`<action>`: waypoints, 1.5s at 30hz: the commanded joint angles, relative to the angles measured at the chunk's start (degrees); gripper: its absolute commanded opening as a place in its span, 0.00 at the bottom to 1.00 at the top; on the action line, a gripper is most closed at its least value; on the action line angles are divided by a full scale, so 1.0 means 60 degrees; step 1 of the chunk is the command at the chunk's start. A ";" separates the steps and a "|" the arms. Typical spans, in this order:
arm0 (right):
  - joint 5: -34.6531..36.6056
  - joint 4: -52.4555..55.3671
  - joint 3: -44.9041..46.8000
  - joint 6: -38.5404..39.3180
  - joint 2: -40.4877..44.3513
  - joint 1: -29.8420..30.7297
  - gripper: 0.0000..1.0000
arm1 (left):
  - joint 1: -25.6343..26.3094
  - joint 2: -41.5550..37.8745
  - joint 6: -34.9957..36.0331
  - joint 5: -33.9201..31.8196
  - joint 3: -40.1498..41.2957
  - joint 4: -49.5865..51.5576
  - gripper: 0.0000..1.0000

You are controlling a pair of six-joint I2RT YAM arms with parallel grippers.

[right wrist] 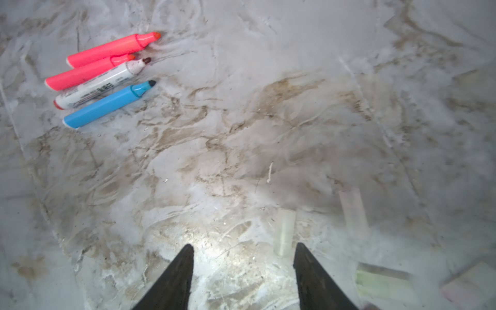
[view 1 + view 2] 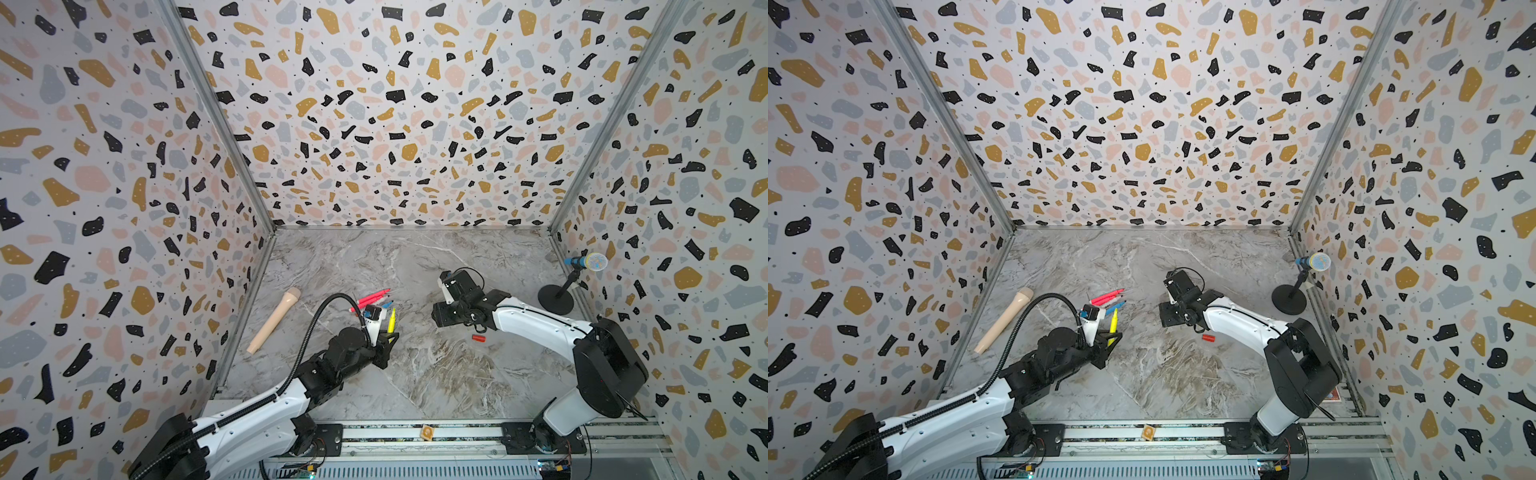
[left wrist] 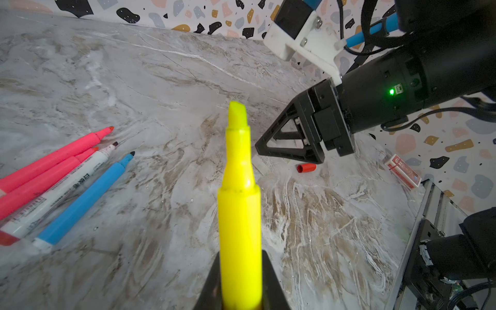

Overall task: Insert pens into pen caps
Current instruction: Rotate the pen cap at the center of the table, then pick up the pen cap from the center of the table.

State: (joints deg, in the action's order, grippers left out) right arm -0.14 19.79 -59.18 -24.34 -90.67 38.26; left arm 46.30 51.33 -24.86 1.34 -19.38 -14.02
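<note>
The left jaws hold tightly the yellow pen (image 3: 239, 214), tip forward. The right jaws, partly open and empty, are nearer to a clear cap (image 1: 284, 232) at lower middle of frame, pointing away from them.

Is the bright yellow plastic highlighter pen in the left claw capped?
No, the bright yellow plastic highlighter pen shows a bare chisel tip in the left wrist view.

Clamped yellow pen (image 3: 239, 214), red cap (image 3: 306, 168) lying beyond
</note>
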 commanded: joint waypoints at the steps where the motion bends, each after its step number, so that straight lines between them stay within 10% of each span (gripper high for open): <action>1: 0.0404 0.0813 -0.0415 0.0341 -0.0305 -0.0168 0.59 | 0.0024 0.0019 0.0186 -0.0034 -0.0201 -0.0124 0.00; 29: 0.0733 0.1402 -0.1373 0.0929 -0.2439 0.0006 0.39 | 0.0031 0.0062 0.0065 0.0188 0.0033 -0.0212 0.00; 39: 0.0216 0.1159 -0.1198 0.1007 -0.2140 0.0125 0.06 | 0.0021 -0.0034 0.0086 0.0161 0.0044 -0.0139 0.00; 45: -0.1019 0.0279 -0.0995 0.1251 -0.0706 0.0014 0.05 | 0.0032 -0.0041 0.0026 0.0455 0.0114 -0.0389 0.00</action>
State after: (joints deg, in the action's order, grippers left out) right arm -1.45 24.58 -65.30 -17.85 -102.54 38.61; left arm 46.30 51.75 -24.71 2.66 -19.35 -14.04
